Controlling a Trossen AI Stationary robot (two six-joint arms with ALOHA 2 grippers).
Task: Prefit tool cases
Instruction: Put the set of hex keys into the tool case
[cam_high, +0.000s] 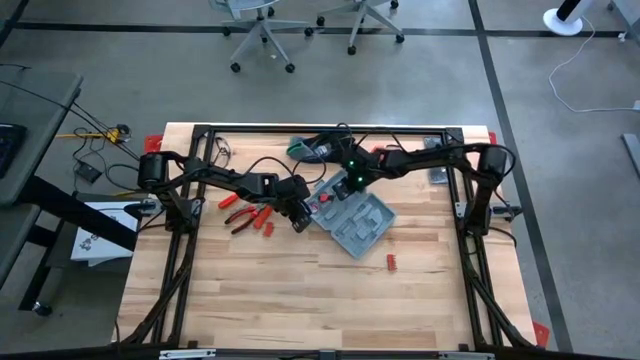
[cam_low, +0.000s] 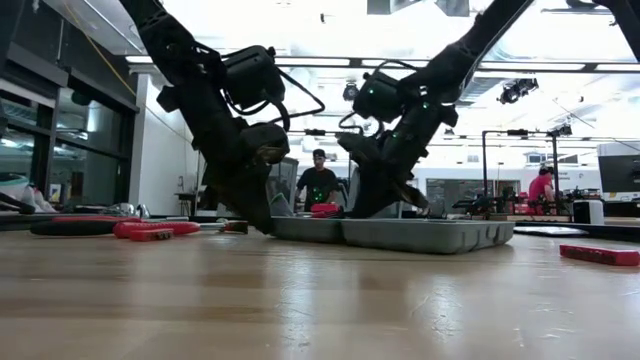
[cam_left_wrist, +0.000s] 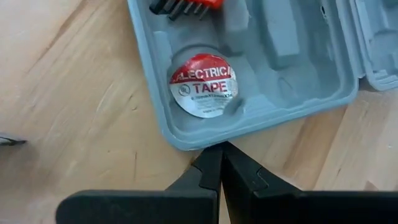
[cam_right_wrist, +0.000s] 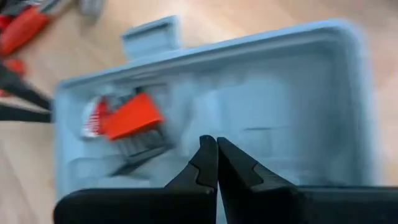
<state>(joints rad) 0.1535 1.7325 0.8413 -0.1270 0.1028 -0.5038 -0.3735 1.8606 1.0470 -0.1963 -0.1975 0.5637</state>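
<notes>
Near the middle of the table (cam_high: 300, 290) the tool case (cam_high: 358, 222) lies open, holding tape and a bit holder; left gripper (cam_left_wrist: 221, 149) at its corner and right gripper (cam_right_wrist: 216, 144) above it both have fingers together, so loading seems underway, and next comes pushing the case round to sit straighter.

Bright, even overhead light – ceiling glare in low view – right wrist view motion-blurred.

One open tool case (cam_high: 358, 224), one tape roll (cam_left_wrist: 204, 85) (inside it), two red-handled pliers (cam_high: 245, 212).

Grey-blue tool case (cam_high: 357, 222) open flat, mid-table, skewed.
</notes>
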